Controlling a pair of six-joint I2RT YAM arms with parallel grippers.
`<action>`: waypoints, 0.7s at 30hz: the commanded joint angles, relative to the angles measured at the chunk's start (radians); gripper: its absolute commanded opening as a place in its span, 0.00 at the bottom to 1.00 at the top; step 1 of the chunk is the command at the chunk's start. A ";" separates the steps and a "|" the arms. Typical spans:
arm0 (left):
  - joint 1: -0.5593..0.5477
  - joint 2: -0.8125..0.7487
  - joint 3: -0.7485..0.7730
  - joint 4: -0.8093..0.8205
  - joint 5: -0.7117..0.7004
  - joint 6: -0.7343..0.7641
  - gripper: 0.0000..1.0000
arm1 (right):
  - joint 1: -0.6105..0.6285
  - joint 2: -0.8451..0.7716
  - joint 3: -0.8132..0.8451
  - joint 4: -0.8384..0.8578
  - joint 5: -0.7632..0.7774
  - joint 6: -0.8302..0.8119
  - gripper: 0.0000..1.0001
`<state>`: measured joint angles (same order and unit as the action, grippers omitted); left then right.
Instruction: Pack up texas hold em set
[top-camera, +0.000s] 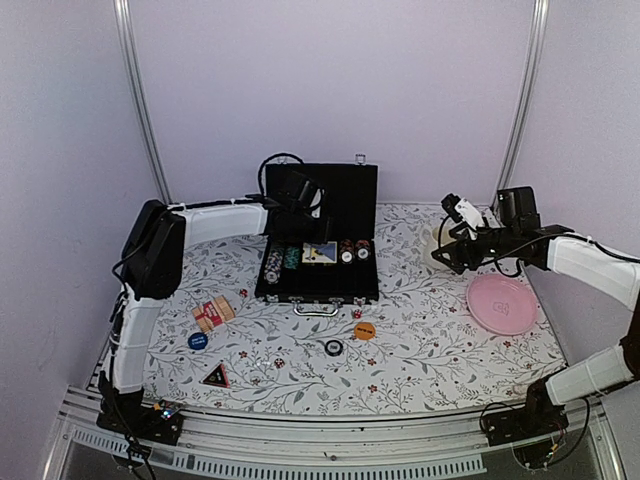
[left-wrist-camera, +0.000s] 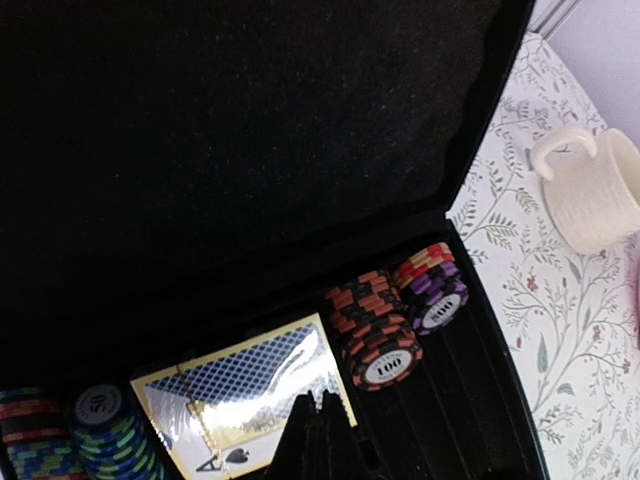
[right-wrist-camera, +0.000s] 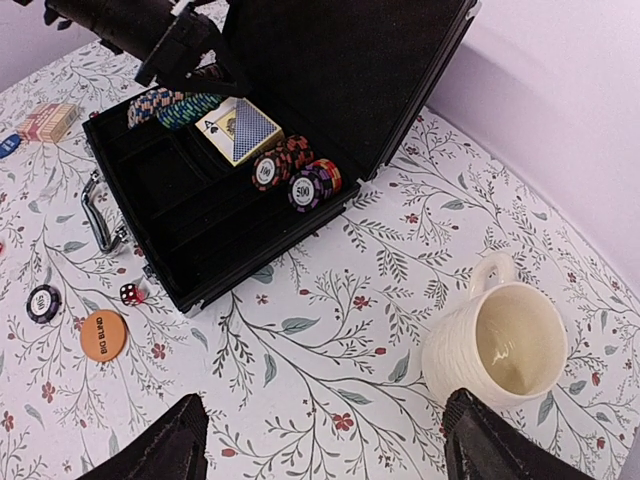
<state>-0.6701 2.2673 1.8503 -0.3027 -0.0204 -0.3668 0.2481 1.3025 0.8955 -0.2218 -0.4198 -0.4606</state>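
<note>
Briefcase (top-camera: 345, 195) sits open on the table (top-camera: 440, 345), lid up; inside it are chip stacks (left-wrist-camera: 385, 330) and a card deck (left-wrist-camera: 245, 395). Left fingers (left-wrist-camera: 305, 445) hang over the briefcase tray just above that deck, shut tight, nothing seen between them. Right fingers (right-wrist-camera: 170, 445) are right of the briefcase, spread wide and empty, near the mug (right-wrist-camera: 510, 345). In front of the briefcase: red die (top-camera: 356, 314), orange button (top-camera: 365, 329), loose chip (top-camera: 333, 347). Front-left of it: second deck (top-camera: 214, 313), blue button (top-camera: 198, 341), triangle token (top-camera: 216, 376). Pink plate (top-camera: 502, 303) lies right of the briefcase.
</note>
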 joint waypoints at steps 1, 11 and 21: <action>-0.006 0.086 0.127 -0.048 -0.049 0.008 0.00 | -0.003 0.022 -0.012 0.028 -0.034 -0.005 0.79; -0.006 0.189 0.182 -0.059 -0.039 0.028 0.00 | -0.003 0.064 -0.006 0.015 -0.030 -0.026 0.79; -0.007 0.171 0.085 -0.030 -0.042 0.048 0.00 | -0.002 0.089 0.001 0.003 -0.028 -0.034 0.79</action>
<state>-0.6724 2.4401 1.9659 -0.3260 -0.0570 -0.3389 0.2481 1.3705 0.8902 -0.2161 -0.4297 -0.4866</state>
